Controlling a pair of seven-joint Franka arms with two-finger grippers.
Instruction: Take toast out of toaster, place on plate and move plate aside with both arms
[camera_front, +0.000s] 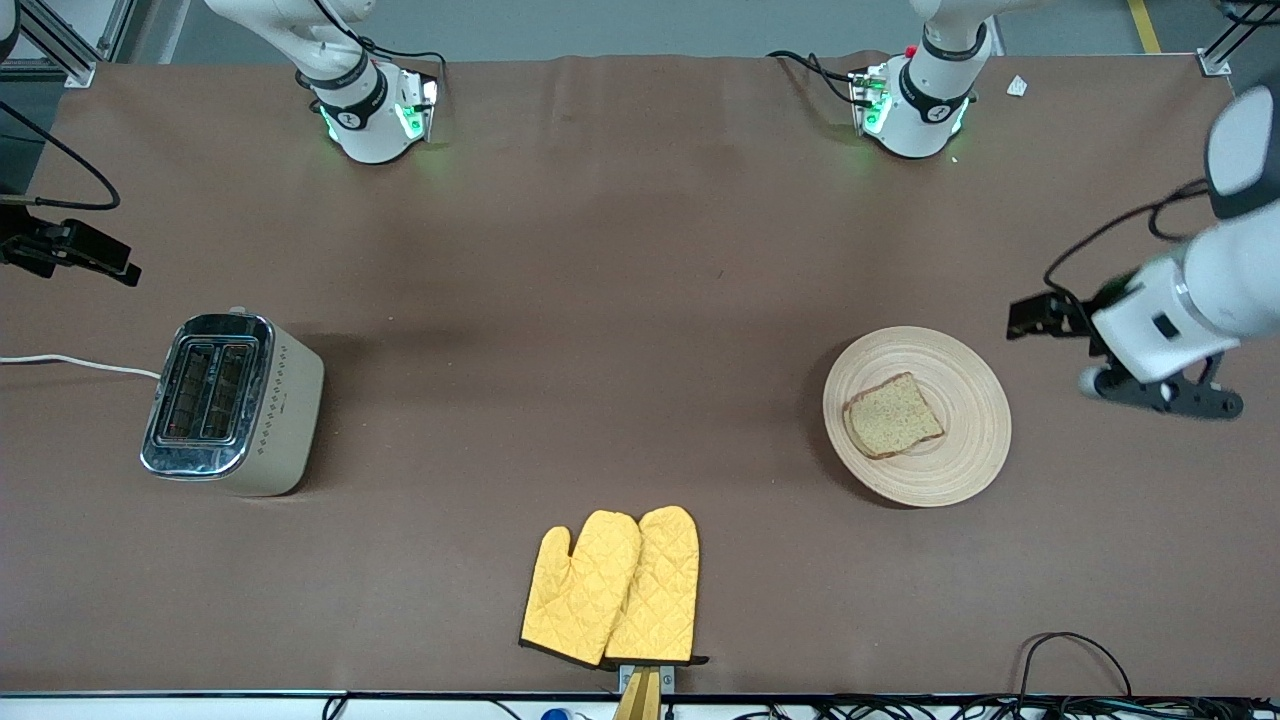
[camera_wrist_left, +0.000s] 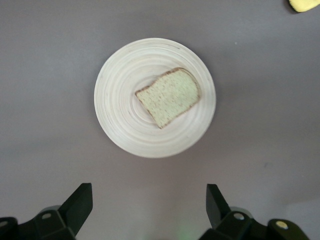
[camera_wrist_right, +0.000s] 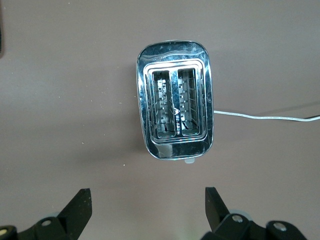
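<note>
Brown table, one toast, one plate

On the brown bench we see a chrome toaster with two open slots, standing upright under the right gripper, its white cable running off the bench edge. Two yellow oven mitts lie side by side, touching, well apart from both grippers.

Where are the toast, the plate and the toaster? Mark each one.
toast (camera_front: 893, 415), front view, middle of the slice's speckled face.
plate (camera_front: 965, 380), front view, bare ringed wood beside the slice.
toaster (camera_wrist_right: 175, 60), right wrist view, chrome top above the slots.
</note>
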